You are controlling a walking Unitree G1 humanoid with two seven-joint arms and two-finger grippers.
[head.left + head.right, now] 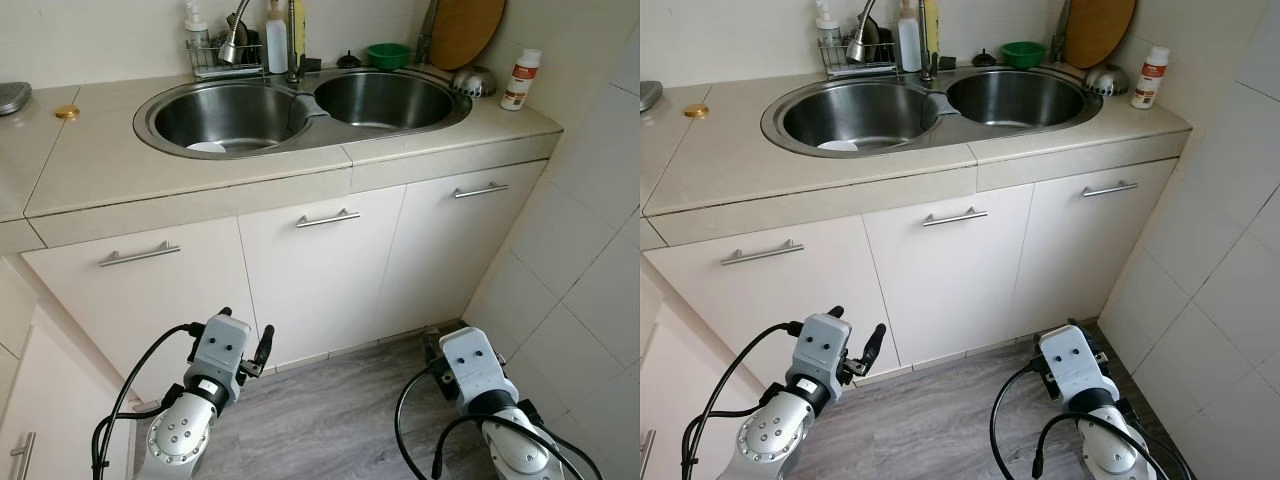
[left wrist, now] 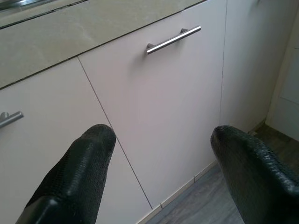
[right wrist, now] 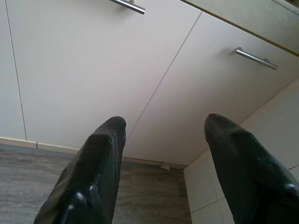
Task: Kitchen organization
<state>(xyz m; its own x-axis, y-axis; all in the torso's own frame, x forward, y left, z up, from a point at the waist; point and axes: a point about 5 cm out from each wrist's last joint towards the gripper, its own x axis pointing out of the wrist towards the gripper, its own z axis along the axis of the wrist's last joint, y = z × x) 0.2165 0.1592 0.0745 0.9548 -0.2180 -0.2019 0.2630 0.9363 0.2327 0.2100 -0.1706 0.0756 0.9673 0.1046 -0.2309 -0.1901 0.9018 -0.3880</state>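
Observation:
A steel double sink [image 1: 150,125] is set in the beige counter, with a white plate [image 1: 207,147] lying in its left basin. Behind it stand a wire rack [image 1: 225,58] with bottles, a green bowl [image 1: 388,55] and a wooden cutting board [image 1: 465,30]. A white bottle with a red label [image 1: 520,80] stands at the counter's right end, beside a metal strainer [image 1: 473,82]. My left gripper [image 1: 245,335] hangs low before the cabinet doors, open and empty. My right gripper [image 3: 163,158] is also low, open and empty, facing the right-hand doors.
Three white cabinet doors with bar handles [image 1: 325,218] run under the counter. A tiled wall [image 1: 590,250] closes the right side. Grey wood floor [image 1: 330,410] lies between my arms. A small gold lid [image 1: 67,112] rests on the counter at left.

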